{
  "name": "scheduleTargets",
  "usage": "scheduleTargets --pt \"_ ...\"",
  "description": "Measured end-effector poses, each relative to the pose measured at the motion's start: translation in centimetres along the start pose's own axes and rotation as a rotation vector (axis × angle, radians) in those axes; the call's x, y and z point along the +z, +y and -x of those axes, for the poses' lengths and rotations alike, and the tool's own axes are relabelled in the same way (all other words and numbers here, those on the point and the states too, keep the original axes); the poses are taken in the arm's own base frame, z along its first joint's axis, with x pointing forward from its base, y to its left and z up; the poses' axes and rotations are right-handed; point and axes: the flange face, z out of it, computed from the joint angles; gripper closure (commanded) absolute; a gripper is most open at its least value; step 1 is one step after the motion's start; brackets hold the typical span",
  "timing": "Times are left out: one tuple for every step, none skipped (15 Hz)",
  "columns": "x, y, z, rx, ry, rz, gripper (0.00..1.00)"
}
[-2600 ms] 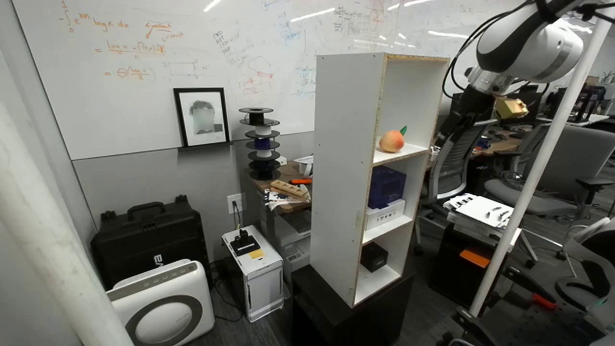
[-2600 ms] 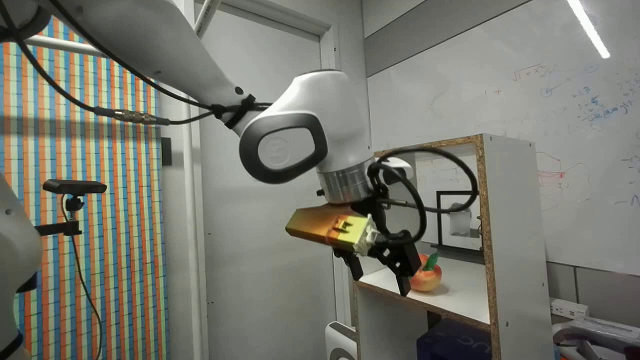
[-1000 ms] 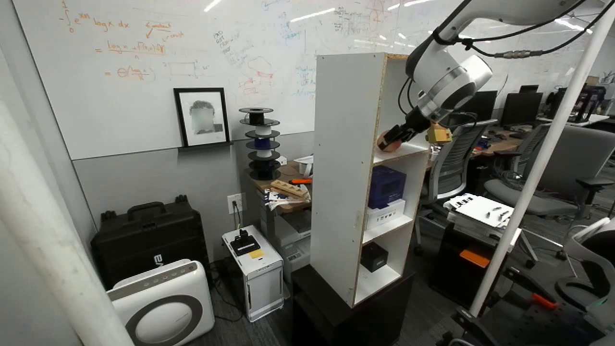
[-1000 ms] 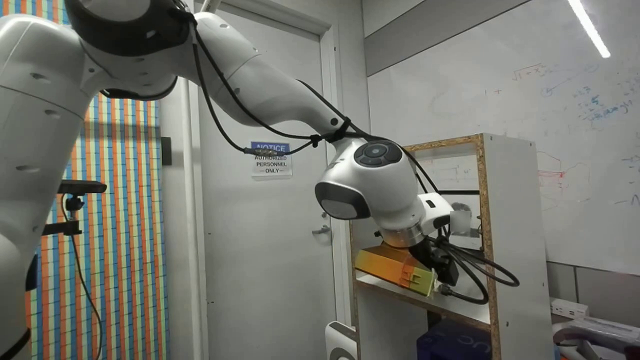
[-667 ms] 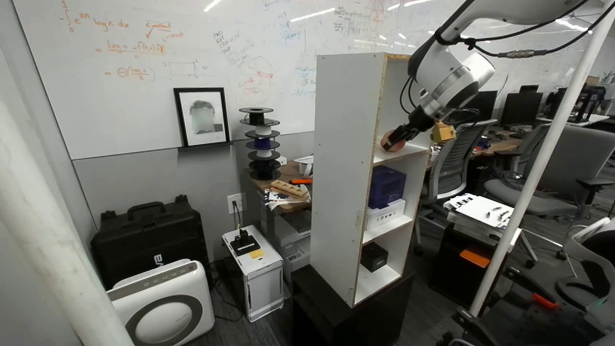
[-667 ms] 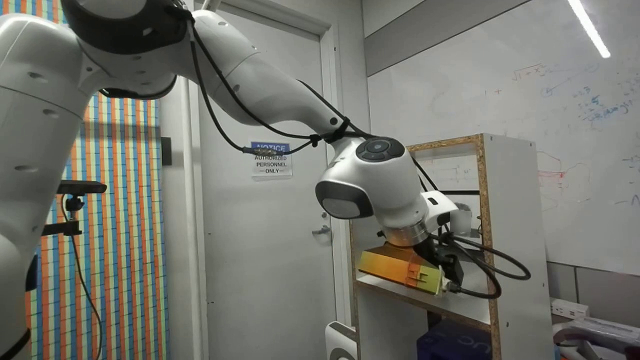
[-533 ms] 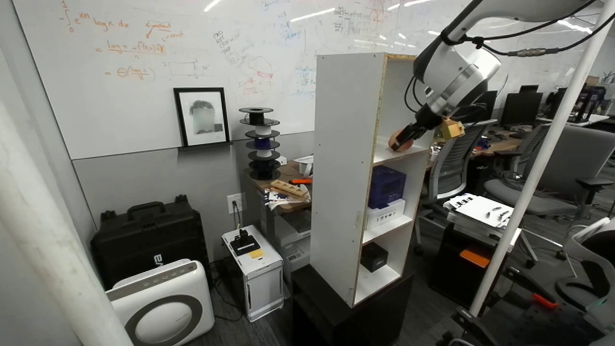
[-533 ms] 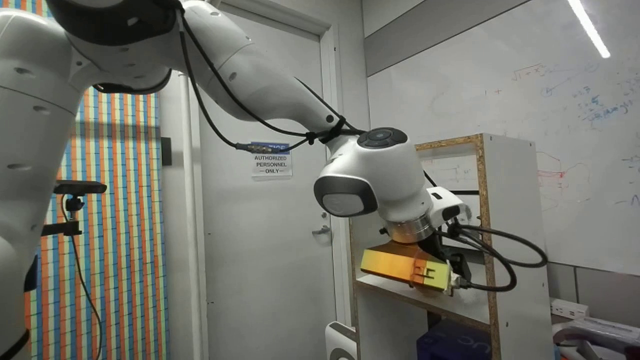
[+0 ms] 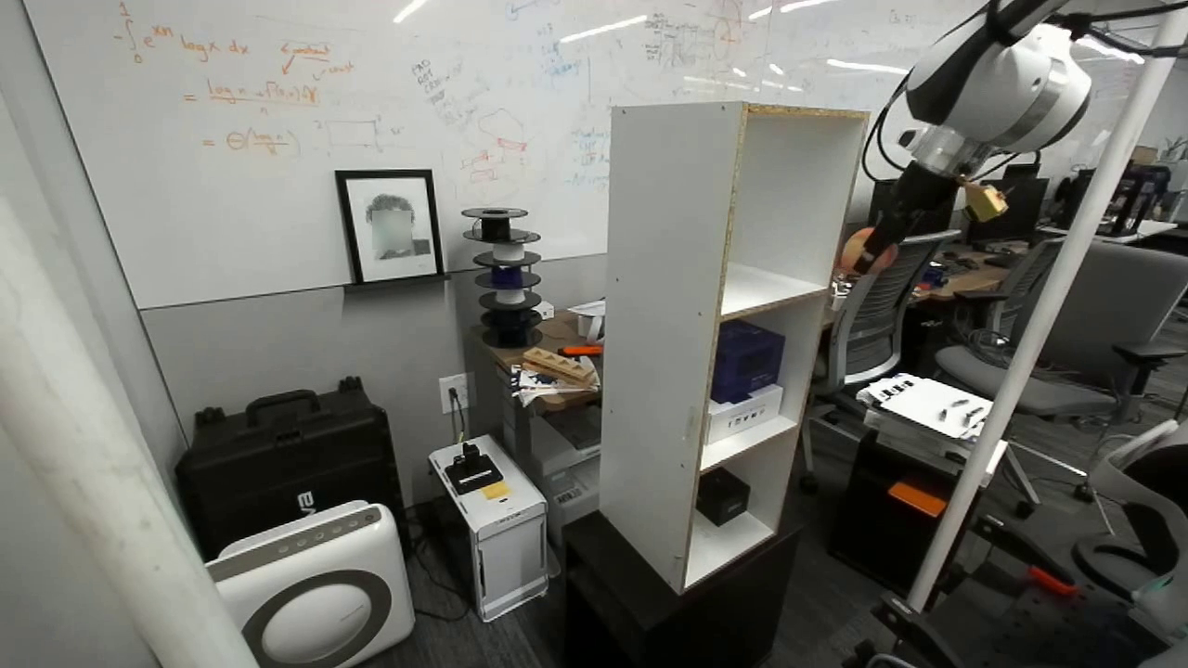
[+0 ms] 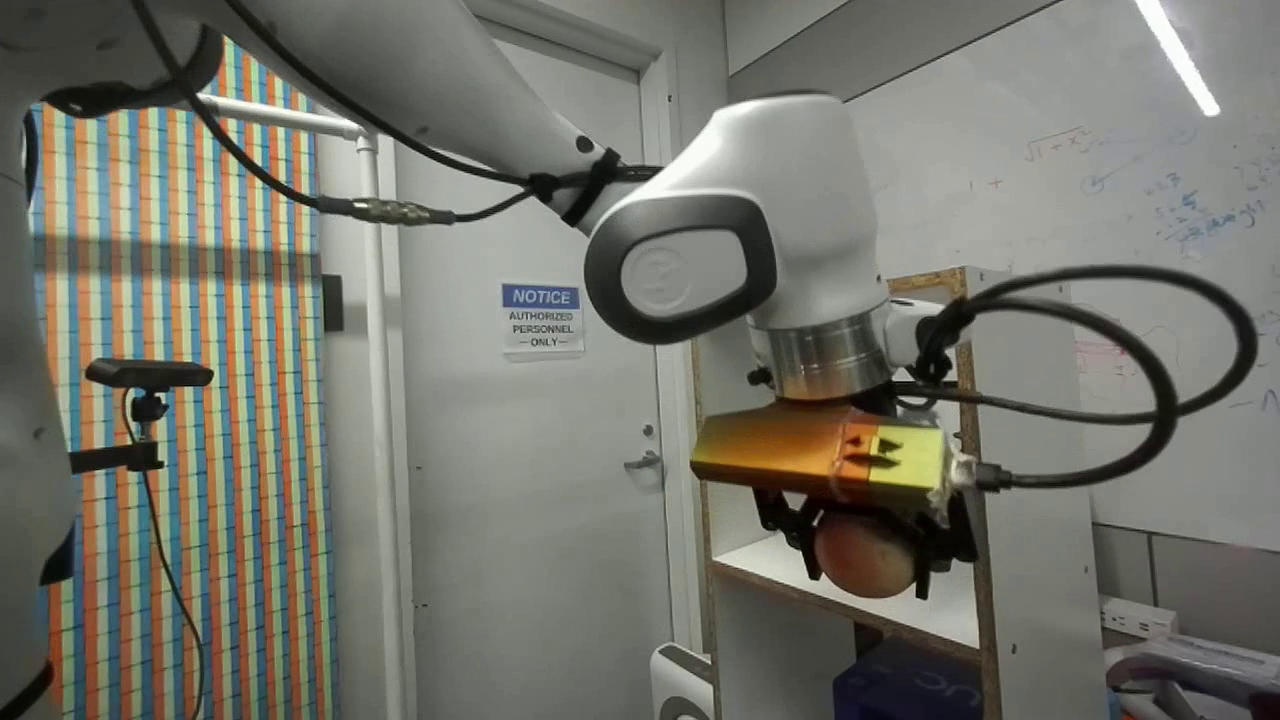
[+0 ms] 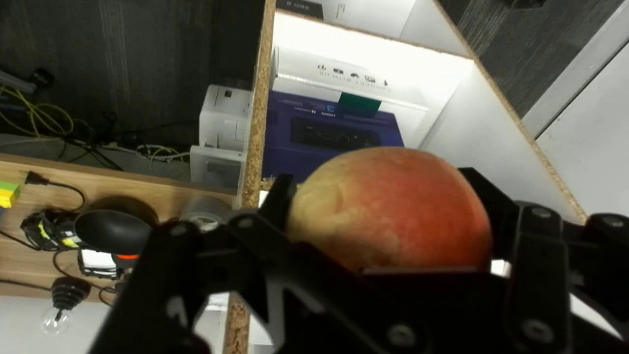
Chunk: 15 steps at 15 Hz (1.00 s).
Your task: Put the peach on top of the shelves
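Observation:
The peach (image 9: 850,252) is round and orange-pink; it also shows in an exterior view (image 10: 865,555) and fills the middle of the wrist view (image 11: 393,211). My gripper (image 10: 867,582) is shut on it, with one black finger on each side. The gripper (image 9: 865,262) holds the peach in the air, outside the open front of the shelves (image 9: 668,325), about level with the top compartment's lower part. The shelves are a tall white unit with raw chipboard edges. Their top panel shows only as a thin front edge in both exterior views; its upper surface is hidden.
A dark blue box (image 9: 747,357) on a white box (image 9: 745,415) fills the middle compartment; a black box (image 9: 723,496) sits in the bottom one. A white pole (image 9: 1039,297) and an office chair (image 9: 877,315) stand beside the shelves. Loose cables (image 10: 1150,400) loop out from my wrist.
My gripper first reached into the top compartment and closed on the peach there. It has since lifted the peach and drawn back out of the compartment. The wrist has tilted more downward.

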Motion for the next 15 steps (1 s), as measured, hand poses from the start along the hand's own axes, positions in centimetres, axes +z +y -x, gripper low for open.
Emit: scheduleTargets --pt "-2.0 0.4 0.4 0.009 -0.035 -0.015 0.45" --pt "-4.2 0.7 0.7 0.025 -0.057 -0.030 0.45" --pt "-6.6 0.8 0.7 0.046 -0.062 -0.045 0.45" --pt "-9.1 0.7 0.4 0.066 -0.057 -0.061 0.45" --pt "-11.7 0.3 -0.1 0.088 -0.046 -0.073 0.45" --pt "-14.2 -0.1 -0.8 0.110 -0.029 -0.080 0.45" --pt "-16.8 -0.6 -1.7 0.137 0.002 -0.085 0.45" --pt "-19.2 -1.2 -2.6 0.171 0.036 -0.101 0.45" --pt "-21.4 -1.8 -3.6 0.207 0.070 -0.121 0.45" --pt "-23.6 -2.4 -5.0 0.245 0.118 -0.132 0.45" --pt "-25.5 -3.1 -6.5 0.282 0.167 -0.142 0.45" --pt "-26.9 -3.9 -8.1 0.320 0.213 -0.155 0.45" --pt "-27.6 -4.6 -9.7 0.359 0.251 -0.165 0.45" --pt "-27.8 -5.1 -11.3 0.395 0.284 -0.169 0.45" --pt "-27.4 -5.6 -12.8 0.424 0.303 -0.167 0.45"
